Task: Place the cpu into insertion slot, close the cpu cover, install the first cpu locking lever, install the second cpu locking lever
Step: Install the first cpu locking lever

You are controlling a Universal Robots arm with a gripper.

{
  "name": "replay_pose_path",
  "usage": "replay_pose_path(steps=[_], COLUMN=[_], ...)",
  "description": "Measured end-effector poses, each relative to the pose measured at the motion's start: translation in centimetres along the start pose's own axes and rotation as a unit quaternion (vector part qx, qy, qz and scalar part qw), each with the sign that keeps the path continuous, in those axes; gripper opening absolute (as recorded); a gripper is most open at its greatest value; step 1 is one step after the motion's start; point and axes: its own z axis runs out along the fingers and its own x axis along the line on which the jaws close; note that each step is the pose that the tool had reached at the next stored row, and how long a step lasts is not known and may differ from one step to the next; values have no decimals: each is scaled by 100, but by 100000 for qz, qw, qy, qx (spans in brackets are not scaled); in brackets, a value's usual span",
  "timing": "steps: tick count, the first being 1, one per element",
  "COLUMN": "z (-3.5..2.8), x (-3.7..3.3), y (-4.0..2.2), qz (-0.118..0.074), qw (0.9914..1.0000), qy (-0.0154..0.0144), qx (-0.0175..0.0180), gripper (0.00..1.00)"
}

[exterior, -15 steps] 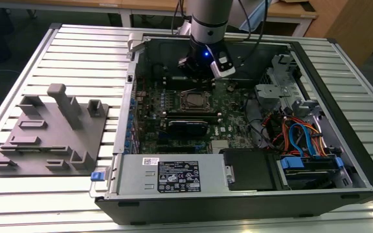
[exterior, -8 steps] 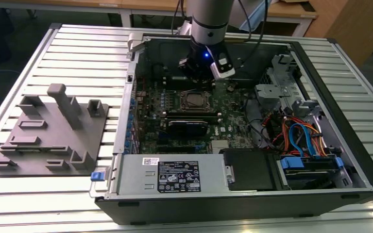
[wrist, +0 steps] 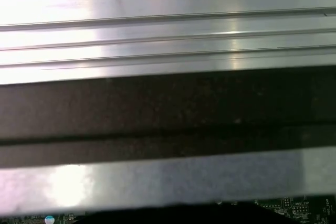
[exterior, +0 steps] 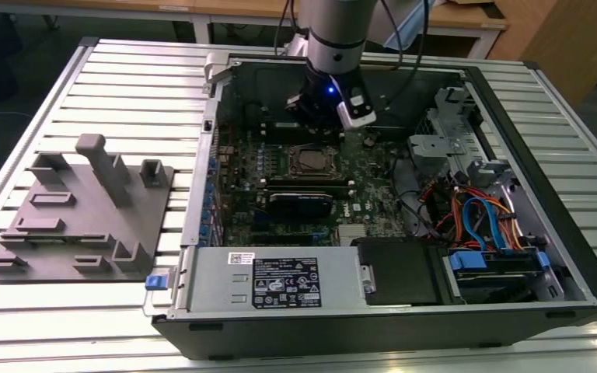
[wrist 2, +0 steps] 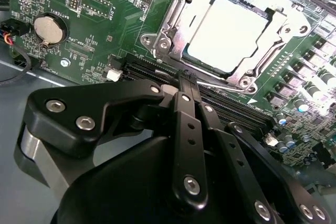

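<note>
Black linkage arms of your end effector [wrist 2: 185, 85] dominate the second wrist view; its fingers meet at a narrow tip with nothing between them, so you can read it as pinched together and empty. Just past that tip lies the cpu [wrist 2: 231, 35], its pale metal top seated flat inside the insertion slot [wrist 2: 181, 51] on the green motherboard [wrist 2: 105, 14]. Around the chip the silver cpu cover [wrist 2: 286, 24] appears folded down, its window framing the chip; whether either locking lever is latched you cannot tell. A coin battery [wrist 2: 49, 29] sits well apart on the board. From the exterior view, the arm hangs inside the open computer case [exterior: 547, 311], near the bench's far edge, with the end effector [exterior: 325, 116] just beyond the socket [exterior: 306, 159], probably stationed there to work the socket hardware. A grey power supply [exterior: 277, 284] fills the case's near side, and a grey fixture tray [exterior: 71, 225] rests on the slatted bench [exterior: 29, 334] beside it.
</note>
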Motion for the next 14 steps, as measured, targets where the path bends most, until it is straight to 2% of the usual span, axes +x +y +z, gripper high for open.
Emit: replay_pose_path(steps=[2, 8, 14], z=[11, 38, 47], x=[-5, -19, -33], y=[-2, -4, -3], qz=[42, 49, 56], qw=[100000, 100000, 99999], qy=[105, 119, 138], qx=[-8, -91, -391], gripper=[11, 11, 11])
